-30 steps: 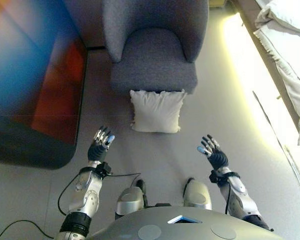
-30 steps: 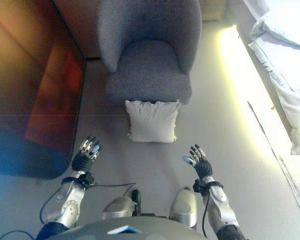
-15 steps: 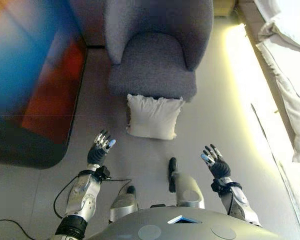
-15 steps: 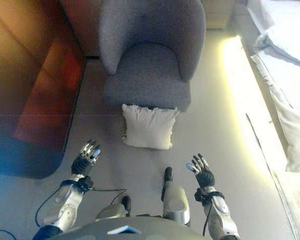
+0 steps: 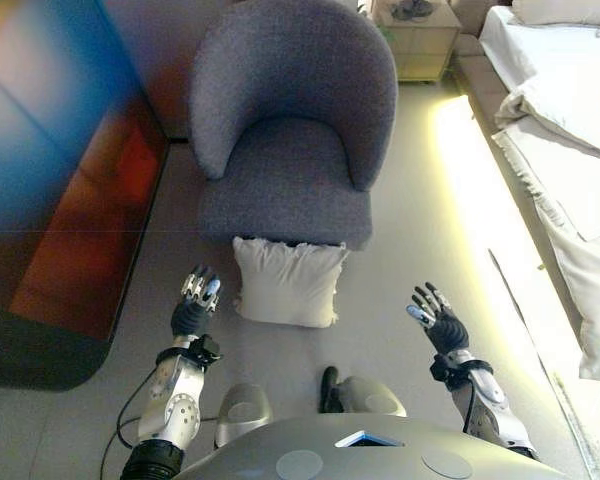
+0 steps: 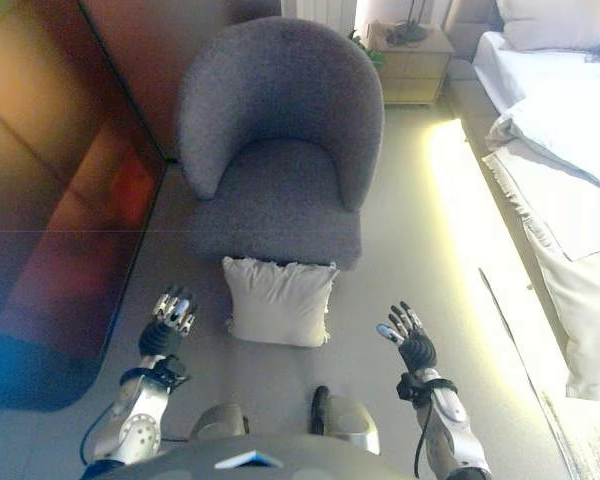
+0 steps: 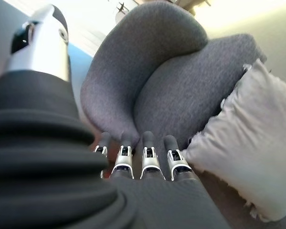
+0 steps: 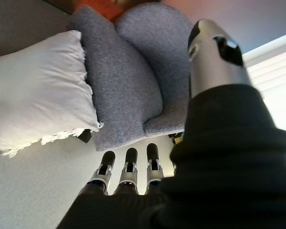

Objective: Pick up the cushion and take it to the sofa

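While both arms reach forward, the left hand [image 5: 196,306] hovers above the grey floor [image 5: 410,250] with its fingers straight and spread, holding nothing, and the right hand [image 5: 436,318] hovers likewise, fingers relaxed and empty. Between them, closer to the left hand and well apart from the right, the cream cushion [image 5: 285,283] lies on the floor, touched by neither hand. Its far fringed edge rests against the front of the grey sofa chair [image 5: 290,150] just beyond. Further off to the right stands a bed with white bedding [image 5: 565,120], and past the chair a small wooden bedside table [image 6: 412,62].
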You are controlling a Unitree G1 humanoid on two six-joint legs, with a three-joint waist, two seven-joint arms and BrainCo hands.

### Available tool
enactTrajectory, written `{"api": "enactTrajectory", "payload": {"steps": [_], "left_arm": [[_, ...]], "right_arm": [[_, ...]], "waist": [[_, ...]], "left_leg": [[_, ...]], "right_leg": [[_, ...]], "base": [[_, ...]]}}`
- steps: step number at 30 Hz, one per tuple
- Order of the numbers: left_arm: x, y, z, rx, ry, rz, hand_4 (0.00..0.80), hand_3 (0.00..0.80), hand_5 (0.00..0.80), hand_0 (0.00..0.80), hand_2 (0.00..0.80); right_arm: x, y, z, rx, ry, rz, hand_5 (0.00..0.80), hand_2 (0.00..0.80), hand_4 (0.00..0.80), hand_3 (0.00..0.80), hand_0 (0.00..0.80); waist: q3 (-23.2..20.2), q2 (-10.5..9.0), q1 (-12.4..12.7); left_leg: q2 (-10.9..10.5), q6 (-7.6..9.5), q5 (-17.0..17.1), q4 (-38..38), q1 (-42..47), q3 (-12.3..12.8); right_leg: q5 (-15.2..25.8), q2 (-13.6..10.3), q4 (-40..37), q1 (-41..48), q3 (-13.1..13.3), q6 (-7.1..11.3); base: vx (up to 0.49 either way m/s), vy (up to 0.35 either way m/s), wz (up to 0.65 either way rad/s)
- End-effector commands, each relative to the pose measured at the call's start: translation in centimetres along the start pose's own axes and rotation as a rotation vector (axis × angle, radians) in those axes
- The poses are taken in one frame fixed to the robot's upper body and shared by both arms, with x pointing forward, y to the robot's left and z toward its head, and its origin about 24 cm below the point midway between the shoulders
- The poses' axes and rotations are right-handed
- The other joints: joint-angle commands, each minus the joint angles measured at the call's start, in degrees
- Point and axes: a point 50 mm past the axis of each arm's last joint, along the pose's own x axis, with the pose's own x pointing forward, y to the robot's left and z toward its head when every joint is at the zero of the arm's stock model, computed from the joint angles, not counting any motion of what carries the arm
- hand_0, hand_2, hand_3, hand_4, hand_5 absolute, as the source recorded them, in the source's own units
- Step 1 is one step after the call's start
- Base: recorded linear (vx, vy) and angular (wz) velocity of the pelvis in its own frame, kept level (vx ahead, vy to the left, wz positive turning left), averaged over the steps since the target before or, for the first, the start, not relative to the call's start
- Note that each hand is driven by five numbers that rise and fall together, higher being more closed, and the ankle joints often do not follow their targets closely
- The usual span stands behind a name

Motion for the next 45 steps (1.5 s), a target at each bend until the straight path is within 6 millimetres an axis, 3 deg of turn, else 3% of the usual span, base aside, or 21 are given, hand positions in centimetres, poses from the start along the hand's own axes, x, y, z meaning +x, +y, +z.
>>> {"api": "enactTrajectory", "payload": {"steps": [1,4,7,12,13,19,22,25,27,30,35,39,43,45], "left_arm": [[0.6,-0.6,3.3,-0.009,-0.171,-0.06,0.0,0.0,0.0,0.0,0.0],[0.9,-0.8,3.1,-0.027,-0.169,-0.054,0.0,0.0,0.0,0.0,0.0],[1.0,-0.5,3.3,-0.058,-0.178,-0.037,0.0,0.0,0.0,0.0,0.0],[1.1,-0.2,3.6,-0.058,-0.17,-0.034,0.0,0.0,0.0,0.0,0.0],[1.1,-0.1,3.6,-0.057,-0.168,-0.036,0.0,0.0,0.0,0.0,0.0],[1.3,-0.4,4.0,-0.037,-0.172,-0.038,0.0,0.0,0.0,0.0,0.0],[1.5,-0.3,4.7,-0.01,-0.188,-0.05,0.0,0.0,0.0,0.0,0.0],[1.5,-0.3,5.0,0.011,-0.188,-0.046,0.0,0.0,0.0,0.0,0.0],[1.6,-0.5,5.0,0.023,-0.183,-0.051,0.0,0.0,0.0,0.0,0.0],[1.7,-0.6,5.0,0.026,-0.169,-0.051,0.0,0.0,0.0,0.0,0.0],[1.8,-0.3,5.1,0.014,-0.168,-0.029,0.0,0.0,0.0,0.0,0.0],[1.8,-0.3,5.5,0.027,-0.184,-0.032,0.0,0.0,0.0,0.0,0.0],[1.4,-0.3,5.7,0.042,-0.183,-0.028,0.0,0.0,0.0,0.0,0.0],[1.2,-0.2,5.6,0.049,-0.176,-0.029,0.0,0.0,0.0,0.0,0.0]], "right_arm": [[0.6,0.5,2.7,0.018,-0.135,0.018,0.0,0.0,0.0,0.0,0.0],[0.1,0.7,1.9,0.043,-0.12,0.029,0.0,0.0,0.0,0.0,0.0],[-0.1,0.6,1.2,0.017,-0.085,0.045,0.0,0.0,0.0,0.0,0.0],[-0.5,0.9,1.1,0.025,-0.08,0.049,0.0,0.0,0.0,0.0,0.0],[-0.6,0.9,1.1,0.032,-0.084,0.047,0.0,0.0,0.0,0.0,0.0],[-0.9,1.2,1.0,0.094,-0.103,0.007,0.0,0.0,0.0,0.0,0.0],[-0.7,1.7,1.2,0.114,-0.127,0.021,0.0,0.0,0.0,0.0,0.0],[-0.4,2.0,1.3,0.127,-0.147,0.009,0.0,0.0,0.0,0.0,0.0],[-0.5,2.1,1.1,0.133,-0.152,-0.006,0.0,0.0,0.0,0.0,0.0],[-0.9,2.3,0.7,0.13,-0.145,-0.014,0.0,0.0,0.0,0.0,0.0],[-1.2,2.2,0.3,0.129,-0.133,-0.008,0.0,0.0,0.0,0.0,0.0],[-0.4,2.2,0.7,0.132,-0.142,0.019,0.0,0.0,0.0,0.0,0.0],[0.0,2.5,1.0,0.132,-0.138,0.04,0.0,0.0,0.0,0.0,0.0],[0.0,2.4,0.9,0.126,-0.129,0.044,0.0,0.0,0.0,0.0,0.0]], "waist": [[2.25,0.78,1.22],[2.28,1.95,2.33],[1.93,2.08,3.73],[0.58,2.78,3.83],[0.44,2.8,3.8],[-0.41,2.04,4.37],[-0.97,0.75,5.33],[-1.69,0.42,6.37],[-1.96,0.79,6.15],[-1.57,2.0,5.06],[-0.05,2.53,3.22],[1.85,0.61,2.71],[2.67,-0.53,2.64],[2.28,-0.51,2.76]], "left_leg": [[1.09,0.81,8.19,-19.24,1.46,0.19],[2.02,-1.39,12.81,-31.22,0.5,-1.79],[2.87,-2.26,14.64,-37.13,0.27,-2.7],[4.85,-2.25,13.23,-37.9,0.4,3.86],[4.87,-2.06,12.93,-37.46,0.62,4.12],[2.02,0.16,10.26,-33.29,-0.6,1.87],[-0.64,2.81,7.25,-29.93,-1.05,1.36],[-2.79,5.08,5.05,-28.33,-0.75,2.0],[-4.5,7.31,2.83,-27.55,0.68,2.33],[-5.62,8.76,1.17,-27.55,3.67,3.16],[-5.6,7.75,0.78,-29.12,8.04,2.91],[-6.03,6.52,-2.01,-28.34,9.74,3.2],[-6.12,6.19,-4.19,-28.23,11.73,3.52],[-5.55,5.85,-4.45,-28.39,12.47,3.31]], "right_leg": [[0.4,-0.05,-2.56,4.32,2.78,7.4],[-1.11,1.0,-3.35,7.86,4.55,8.0],[-2.54,0.33,-4.64,12.25,5.04,8.57],[-5.77,-2.14,-3.2,15.74,2.35,9.51],[-6.23,-2.51,-2.89,16.04,2.14,9.65],[-6.45,-5.09,-0.37,16.39,1.9,11.38],[-1.94,-8.71,3.07,15.91,0.98,13.6],[3.66,-13.12,9.3,15.25,-0.02,14.12],[7.69,-15.87,19.62,11.34,1.12,14.06],[9.5,-17.11,28.91,4.21,1.97,12.82],[7.07,-13.61,19.07,-2.78,-0.22,11.46],[11.43,-12.87,6.58,-6.38,-2.57,14.18],[14.87,-13.56,2.56,-7.35,-3.8,16.12],[13.29,-13.43,0.39,-5.99,-4.46,15.94]], "base": [[0.242,0.102,-0.24],[0.293,0.078,-0.09],[0.371,0.062,-0.37],[0.313,0.084,-0.43],[0.337,0.111,-0.25],[0.296,0.124,0.0],[0.304,0.132,0.07],[0.27,0.188,-0.08],[0.217,0.238,-0.07],[0.176,0.233,0.01],[0.129,-0.022,0.07],[0.086,-0.157,0.03],[0.098,-0.102,-0.03],[0.116,-0.074,0.07]]}}
